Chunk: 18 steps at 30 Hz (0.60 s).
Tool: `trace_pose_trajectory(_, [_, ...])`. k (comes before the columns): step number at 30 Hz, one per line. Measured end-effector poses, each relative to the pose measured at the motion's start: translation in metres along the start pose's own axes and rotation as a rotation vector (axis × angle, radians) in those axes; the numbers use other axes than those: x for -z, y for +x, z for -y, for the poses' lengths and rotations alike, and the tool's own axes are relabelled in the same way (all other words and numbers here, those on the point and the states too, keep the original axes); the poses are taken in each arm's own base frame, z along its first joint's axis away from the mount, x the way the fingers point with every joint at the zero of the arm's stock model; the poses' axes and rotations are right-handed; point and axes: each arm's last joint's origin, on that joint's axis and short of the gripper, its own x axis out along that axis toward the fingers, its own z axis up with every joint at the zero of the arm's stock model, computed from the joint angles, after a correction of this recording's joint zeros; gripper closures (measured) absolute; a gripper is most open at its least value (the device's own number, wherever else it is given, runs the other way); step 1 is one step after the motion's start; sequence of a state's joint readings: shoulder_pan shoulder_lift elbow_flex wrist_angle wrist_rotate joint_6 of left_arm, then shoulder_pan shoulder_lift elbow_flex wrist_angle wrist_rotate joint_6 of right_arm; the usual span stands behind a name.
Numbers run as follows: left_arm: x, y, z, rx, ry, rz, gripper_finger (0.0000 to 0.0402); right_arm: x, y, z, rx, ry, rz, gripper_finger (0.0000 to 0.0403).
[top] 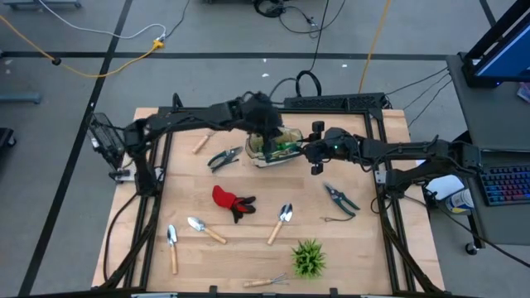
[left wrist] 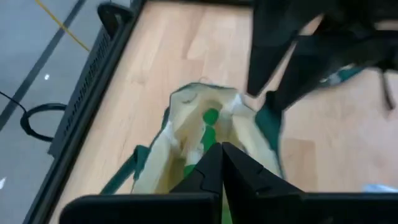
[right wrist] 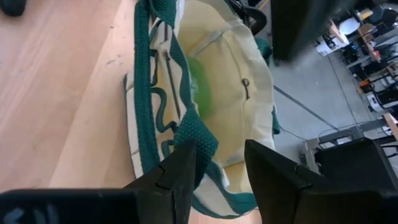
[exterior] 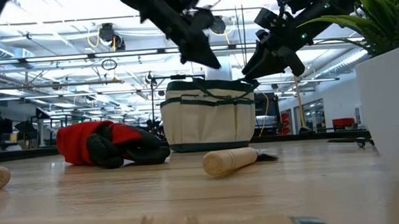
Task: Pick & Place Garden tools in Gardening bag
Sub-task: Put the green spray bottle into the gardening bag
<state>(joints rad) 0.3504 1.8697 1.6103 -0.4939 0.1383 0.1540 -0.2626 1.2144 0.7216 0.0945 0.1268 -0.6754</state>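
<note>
The wooden desk (top: 348,248) is seen framed by dark rails; the gardening bag (top: 276,150) stands upright near its far middle edge, mouth open, with something green lying inside it.

The left gripper (left wrist: 222,151) is held directly above the bag's open mouth; its jaws are pressed together and nothing is seen between them. The right gripper (right wrist: 219,163) is placed at the bag's right-hand rim; its jaws are spread on either side of the green-trimmed edge, one finger outside the wall and one inside; whether the fabric is actually pinched cannot be told.

The remaining garden tools lie on the desk outside the bag: the red-and-black glove (top: 231,201) is found near the desk's middle, in front of the bag; one pair of pruning shears (top: 224,157) lies just left of the bag, and a second pair (top: 340,199) lies to the right, in front of the right arm; three wooden-handled trowels are noted toward the near side, one (top: 172,247) at the left, one (top: 205,229) beside it and one (top: 280,222) nearer the middle; a small rake (top: 267,282) lies at the near edge; a wooden handle (top: 200,144) is seen to the left of the shears.

A green spiky plant (top: 309,258) stands near the front, right of the rake.
</note>
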Motion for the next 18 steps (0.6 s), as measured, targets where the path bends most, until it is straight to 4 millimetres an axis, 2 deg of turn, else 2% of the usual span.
trace_pose_trajectory(5, [0.01, 0.036, -0.004, 0.015, 0.004, -0.116, 0.0396, 0.0, 0.0, 0.0, 0.0, -0.003, -0.002, 0.0271])
trace_pose_trajectory(18, [0.03, 0.079, -0.01, 0.022, 0.032, -0.179, 0.0397, 0.0, 0.0, 0.0, -0.001, 0.001, -0.002, 0.0271])
